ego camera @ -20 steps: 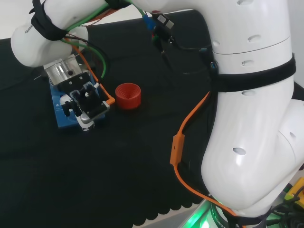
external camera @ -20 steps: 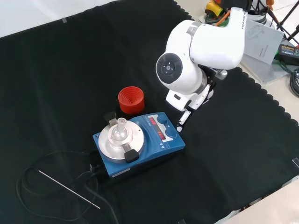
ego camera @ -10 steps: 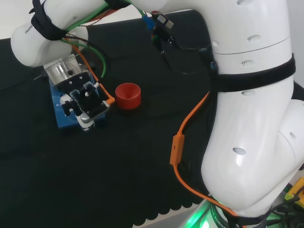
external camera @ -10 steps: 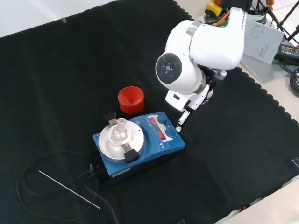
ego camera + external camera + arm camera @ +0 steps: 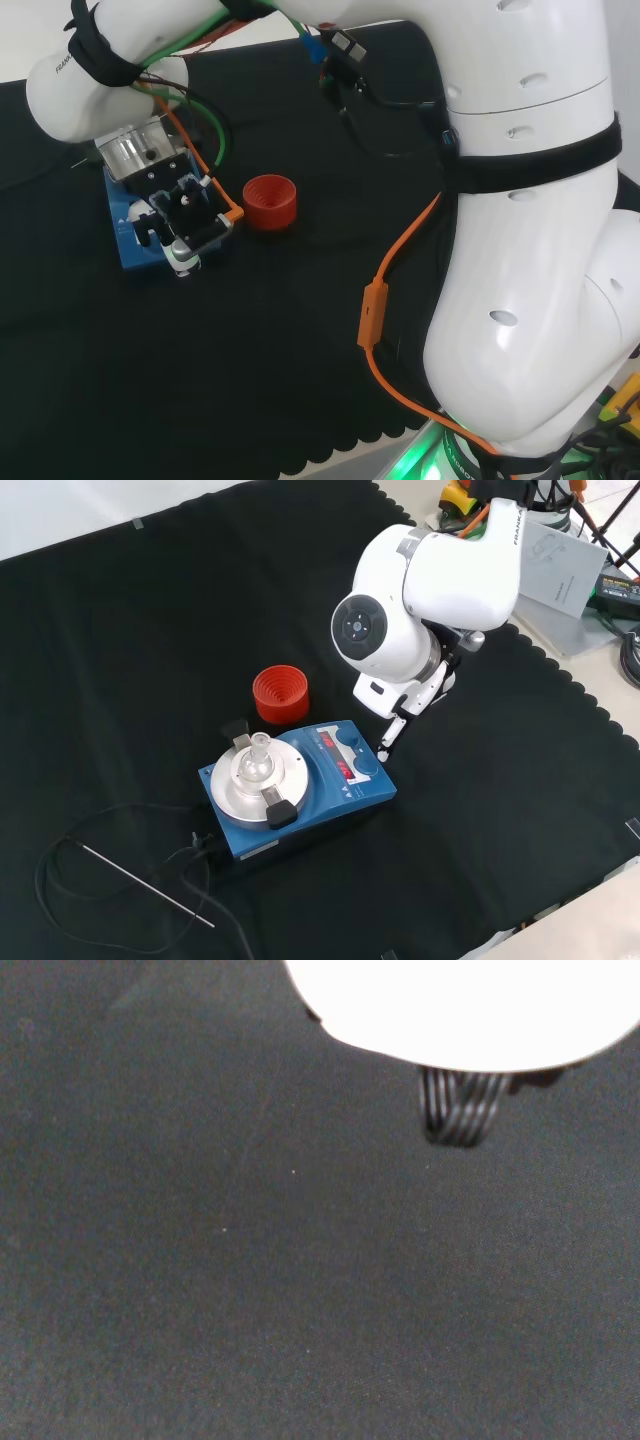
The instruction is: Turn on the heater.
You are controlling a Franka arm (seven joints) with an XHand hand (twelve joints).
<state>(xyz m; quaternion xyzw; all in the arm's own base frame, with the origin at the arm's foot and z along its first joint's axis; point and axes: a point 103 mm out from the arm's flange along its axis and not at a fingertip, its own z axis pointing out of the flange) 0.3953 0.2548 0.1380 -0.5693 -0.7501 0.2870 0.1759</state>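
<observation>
The heater (image 5: 322, 798) is a blue box with a round metal plate (image 5: 235, 785) and a red display on its panel. A small clear glass piece (image 5: 259, 755) stands on the plate between black clamps. In the front view my hand (image 5: 396, 723) hangs behind the arm's big white link, with one straight finger pointing down just above the heater's right end, by its round knob (image 5: 365, 761). From the head view the hand (image 5: 181, 214) sits over the near end of the heater (image 5: 125, 238). The wrist view looks at black cloth past the blurred white hand (image 5: 460, 1000).
A red ribbed ring (image 5: 280, 695) stands on the cloth right behind the heater. A thin metal rod with a looped black cable (image 5: 150, 885) lies to the heater's lower left in the front view. Papers and gear (image 5: 565, 570) lie off the cloth's far right edge.
Half a second ago the fingertip was already by the heater's right end; it now stands at the same height. The heater and the red ring have not moved.
</observation>
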